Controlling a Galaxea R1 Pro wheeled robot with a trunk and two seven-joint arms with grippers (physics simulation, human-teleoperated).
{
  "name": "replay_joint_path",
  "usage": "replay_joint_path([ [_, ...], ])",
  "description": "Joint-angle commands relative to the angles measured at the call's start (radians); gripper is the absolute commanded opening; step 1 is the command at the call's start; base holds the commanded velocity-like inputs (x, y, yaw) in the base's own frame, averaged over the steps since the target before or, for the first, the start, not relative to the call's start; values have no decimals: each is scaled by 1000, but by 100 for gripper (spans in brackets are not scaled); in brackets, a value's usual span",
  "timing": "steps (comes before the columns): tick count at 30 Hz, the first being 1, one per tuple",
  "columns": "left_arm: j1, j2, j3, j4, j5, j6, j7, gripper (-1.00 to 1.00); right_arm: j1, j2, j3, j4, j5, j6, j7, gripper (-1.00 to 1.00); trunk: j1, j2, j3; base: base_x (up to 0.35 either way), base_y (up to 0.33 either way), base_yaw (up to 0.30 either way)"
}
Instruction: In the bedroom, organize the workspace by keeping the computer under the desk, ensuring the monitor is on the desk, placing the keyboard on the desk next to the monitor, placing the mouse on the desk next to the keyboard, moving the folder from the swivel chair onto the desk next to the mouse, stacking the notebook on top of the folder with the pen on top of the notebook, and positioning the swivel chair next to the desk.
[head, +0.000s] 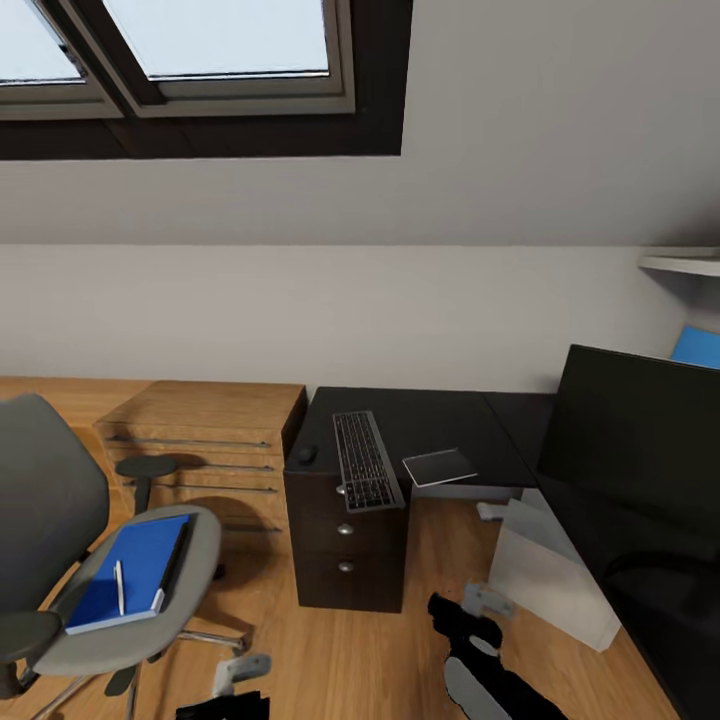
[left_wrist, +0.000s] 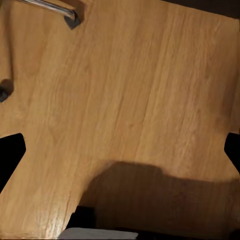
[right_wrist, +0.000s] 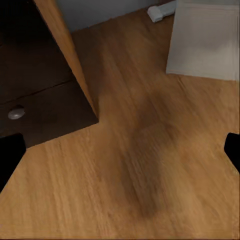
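The swivel chair stands at the left, and the blue folder lies on its seat with the white pen on top. On the black desk lie the keyboard, the mouse to its left and the dark grey notebook to its right. The monitor fills the right side; its stand base shows below the screen. The grey computer stands on the floor under the desk. My left gripper and right gripper hang open and empty over the wooden floor.
Low wooden shelving stands against the wall between chair and desk. The desk's drawer unit is close to my right gripper. A chrome chair leg lies near my left gripper. Bare floor lies between chair and drawers.
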Motion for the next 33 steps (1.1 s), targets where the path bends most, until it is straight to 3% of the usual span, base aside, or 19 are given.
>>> replay_joint_path([
  [1, 0, 0, -2, 53, 10, -41, 8, 100, -1, 4, 48, 53, 41, -3, -3, 100, -4, 6, 2, 0, 0, 0],
  [4, 0, 0, -5, 206, 9, -226, 7, 100, -1, 29, 86, 181, 84, -46, 1, 100, -15, 27, 11, 0, 0, 0],
  [7, 0, 0, -6, 277, 8, -318, 7, 100, -1, 51, 92, 252, 91, -97, 2, 100, -27, 48, 21, 0, 0, 0],
  [9, 0, 0, -7, 344, 8, -403, 7, 100, -1, 72, 95, 325, 94, -157, 3, 100, -35, 62, 27, 0, 0, 0],
  [10, 0, 1, -6, 413, 7, -496, 7, 100, -1, 97, 103, 409, 103, -232, 16, 100, -38, 69, 30, 0, 0, 0],
  [17, 0, 0, -9, 461, 5, -568, 7, 100, -1, 127, 155, 519, 156, -338, 101, 100, -65, 118, 52, 0, 0, 0],
  [18, 0, -1, -10, 473, 7, -598, 9, 100, -1, 137, 178, 633, 184, -407, 315, 100, -69, 125, 55, 0, 0, 0],
  [20, 0, -1, -9, 473, 8, -614, 10, 100, -1, 137, 177, 653, 185, -412, 347, 100, -77, 139, 62, 0, 0, 0],
  [21, 0, -3, -9, 476, 10, -680, 12, 100, -1, 137, 176, 685, 184, -457, 405, 100, -81, 146, 65, 0, 0, 0],
  [25, 0, -3, -9, 489, 10, -727, 13, 100, -1, 139, 180, 700, 181, -542, 431, 100, -96, 174, 77, 0, 0, 0],
  [33, 0, -3, -9, 493, 11, -735, 13, 100, -1, 140, 181, 703, 180, -558, 435, 100, -127, 230, 102, -64, 0, -56],
])
